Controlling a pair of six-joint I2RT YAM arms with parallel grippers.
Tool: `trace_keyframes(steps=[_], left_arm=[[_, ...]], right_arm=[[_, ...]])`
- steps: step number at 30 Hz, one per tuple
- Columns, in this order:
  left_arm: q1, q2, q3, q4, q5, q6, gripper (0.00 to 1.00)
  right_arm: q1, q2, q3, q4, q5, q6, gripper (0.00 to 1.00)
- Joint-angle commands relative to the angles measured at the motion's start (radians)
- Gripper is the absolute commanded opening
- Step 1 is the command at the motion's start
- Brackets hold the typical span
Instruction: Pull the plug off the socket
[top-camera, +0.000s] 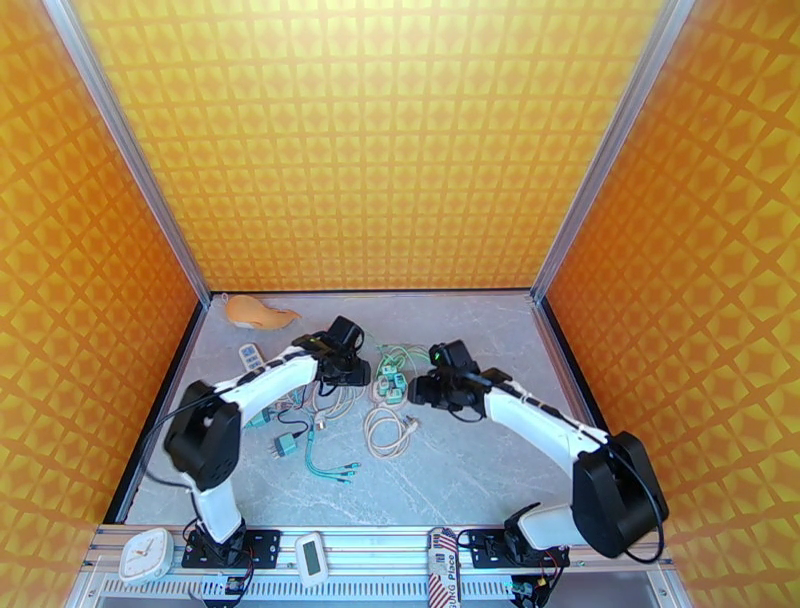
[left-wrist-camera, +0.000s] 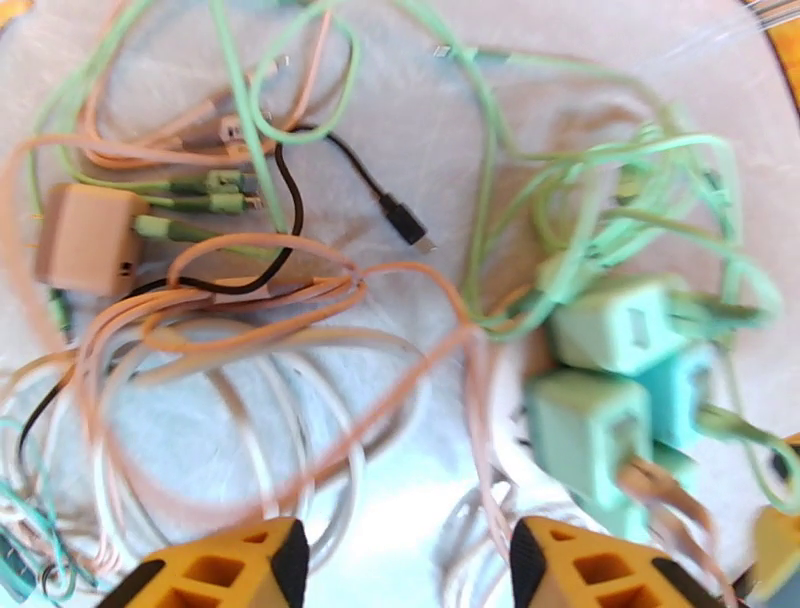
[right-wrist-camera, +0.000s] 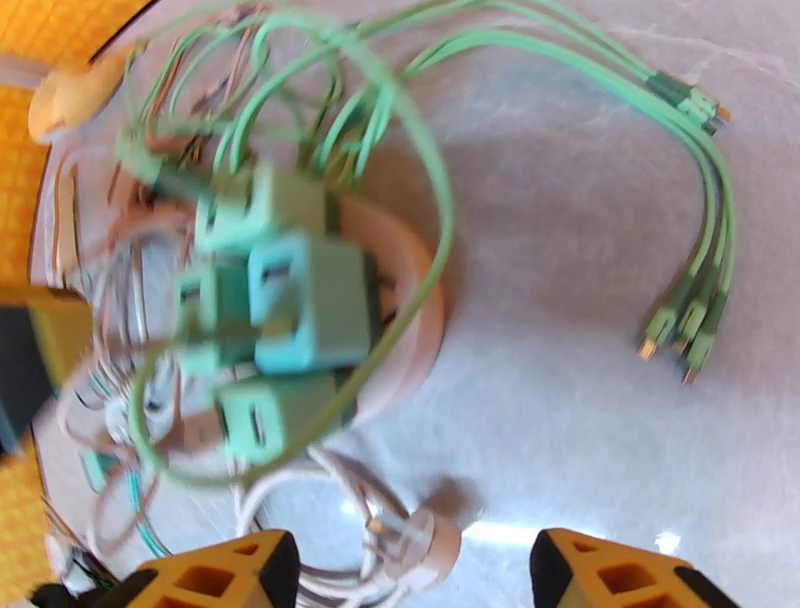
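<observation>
I see the left end effector (left-wrist-camera: 405, 570) and right end effector (right-wrist-camera: 405, 575) both spread apart and empty, either side of the boxy mint-green plug cluster (top-camera: 390, 385) lying among tangled thin cables (top-camera: 385, 432) on the marbled counter (top-camera: 480, 470).

fingers (left-wrist-camera: 250, 568) apart, above tabletop (left-wrist-camera: 400, 120) | mint-green plug cubes (left-wrist-camera: 590, 430) clustered right | peach adapter block (left-wrist-camera: 85, 240) left | black USB connector (left-wrist-camera: 405, 222) centre among tangled cables (left-wrist-camera: 260, 300)

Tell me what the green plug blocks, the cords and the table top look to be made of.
Green plug blocks: likely moulded plastic, matte, boxy and evenly coloured. Cords: probably a rubbery plastic sheath, smooth, bending in loose loops. Table top: marble look, grey veins, slight sheen; stone or laminate, can't tell.
</observation>
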Motion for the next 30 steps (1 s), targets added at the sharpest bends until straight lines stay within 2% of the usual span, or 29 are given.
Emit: trace_keyframes(steps=[1,5,8,27,30], left_arm=[[0.013,-0.044,-0.024,0.015,0.053,-0.018,0.63],[0.049,-0.054,-0.025,0.056,0.132,-0.024,0.65],[0.062,-0.044,-0.009,0.061,0.149,-0.022,0.65],[0.094,-0.044,-0.031,0.083,0.185,-0.029,0.65],[0.098,-0.036,-0.027,0.085,0.194,-0.026,0.65]], right_arm=[[0.058,-0.010,-0.019,0.039,0.088,0.005,0.67],[0.125,0.035,0.005,0.056,0.138,0.014,0.68],[0.154,0.085,0.044,0.060,0.179,0.023,0.68],[0.199,0.282,0.173,0.132,0.304,0.011,0.70],[0.200,0.303,0.175,0.146,0.311,-0.002,0.65]])
